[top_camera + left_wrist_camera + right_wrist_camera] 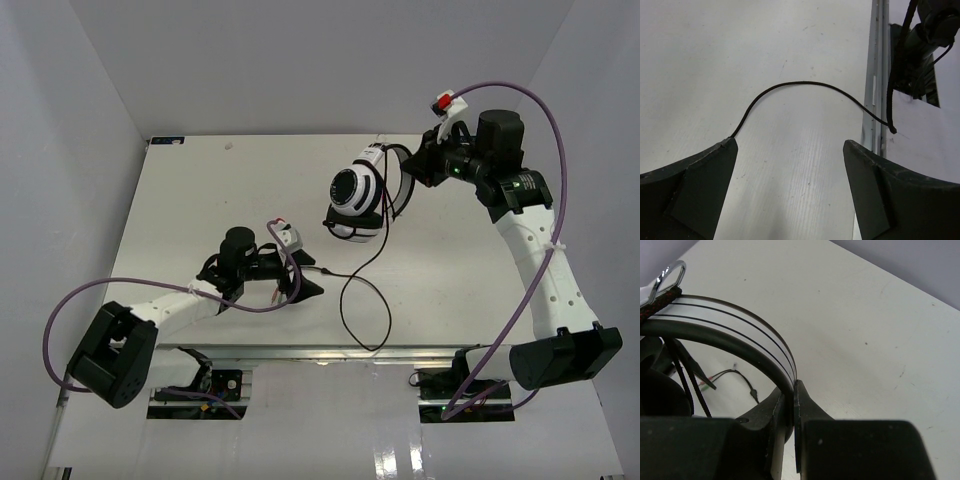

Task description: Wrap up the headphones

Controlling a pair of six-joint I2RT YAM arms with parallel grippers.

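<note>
gripping the black headband (pixel 730 337), our right gripper (pixel 794 390) is clenched on the white over-ear headphones (pixel 355 200), right of centre over the flat white table (pixel 200 190). our left gripper (pixel 790 145) sits w/ jaws released wide, and the thin black cable (pixel 805 84) curves across the table just ahead of its fingers.

One set of headphones (pixel 350 190), its band between the jaws of the right gripper (pixel 792 390). One thin black cable (pixel 805 82), ahead of the jaws of the left gripper (pixel 790 145). Two grippers, one table (pixel 200 190).

Left pincer (pixel 790 144) gapes wide; right pincer (pixel 794 388) clamped tight
</note>
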